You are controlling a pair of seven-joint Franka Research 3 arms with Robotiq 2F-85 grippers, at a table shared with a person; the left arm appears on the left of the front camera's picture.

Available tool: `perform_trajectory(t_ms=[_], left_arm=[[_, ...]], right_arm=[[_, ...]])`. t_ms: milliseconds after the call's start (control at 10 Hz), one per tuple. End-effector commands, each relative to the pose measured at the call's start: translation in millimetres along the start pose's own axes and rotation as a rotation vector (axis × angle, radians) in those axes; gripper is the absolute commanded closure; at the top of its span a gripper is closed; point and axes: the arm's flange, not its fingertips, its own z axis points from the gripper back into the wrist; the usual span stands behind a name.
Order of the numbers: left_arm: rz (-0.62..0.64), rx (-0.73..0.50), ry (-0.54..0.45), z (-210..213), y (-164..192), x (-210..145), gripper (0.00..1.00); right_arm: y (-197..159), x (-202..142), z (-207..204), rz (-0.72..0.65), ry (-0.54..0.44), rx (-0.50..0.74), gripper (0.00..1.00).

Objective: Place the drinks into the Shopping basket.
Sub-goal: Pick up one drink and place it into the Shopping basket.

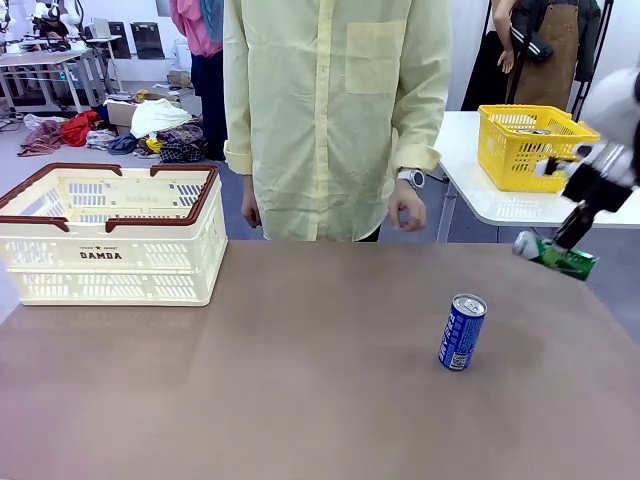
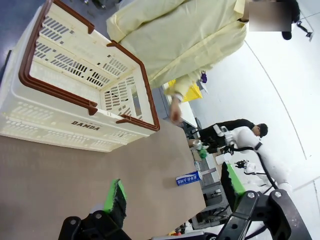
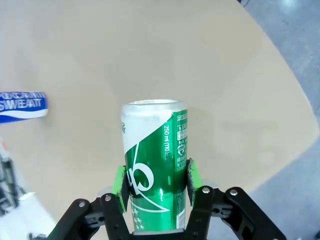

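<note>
Green and silver mark the first can [image 1: 556,256]: a slim aluminium body with white lettering, a white swirl and a plain silver top. The right gripper [image 1: 566,243] has its jaws clenched on this can, and in the right wrist view the green pads [image 3: 119,186] press against its two sides below the middle. The can hangs tilted, nearly on its side, over the right edge of the tabletop [image 1: 300,400] close to the far right corner, silver top pointing toward the middle.

The blue can [image 1: 462,332], with white print and a silver top, stands upright on the tabletop, right of centre and well apart from the green one.

The shopping basket [image 1: 110,255], cream-white slatted plastic with a dark brown rim and handles and "DAMDA" on its side, sits at the far left corner.

In the left wrist view, the left gripper [image 2: 172,192] hangs above the tabletop with its jaws spread wide and nothing between them.

A person in a pale yellow shirt stands at the far edge, one hand [image 1: 407,212] hanging just above it.
</note>
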Motion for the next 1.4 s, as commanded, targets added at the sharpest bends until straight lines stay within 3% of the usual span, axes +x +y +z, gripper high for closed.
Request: perform_trajectory(t_ms=[0,100,300,400,900,1100,1300], left_arm=[[0.003,-0.017,-0.011,1,-3,1,0.00],[0.003,-0.017,-0.011,1,-3,1,0.00],[0.003,-0.017,-0.011,1,-3,1,0.00],[0.003,-0.017,-0.011,1,-3,1,0.00],[0.003,-0.017,-0.011,1,-3,1,0.00],[0.003,-0.017,-0.011,1,-3,1,0.00],[0.003,-0.017,-0.011,1,-3,1,0.00]], right_arm=[[41,-15,48,-0.196,-0.049,0.038,1.00],[60,-27,67,-0.244,-0.104,0.069,1.00],[78,-43,84,-0.371,-0.243,-0.016,1.00],[58,-35,78,-0.229,-0.077,0.052,1.00],[60,-38,68,-0.273,-0.120,0.061,1.00],[79,-16,66,-0.306,-0.137,0.056,1.00],[129,32,65,-0.311,-0.128,0.029,1.00]])
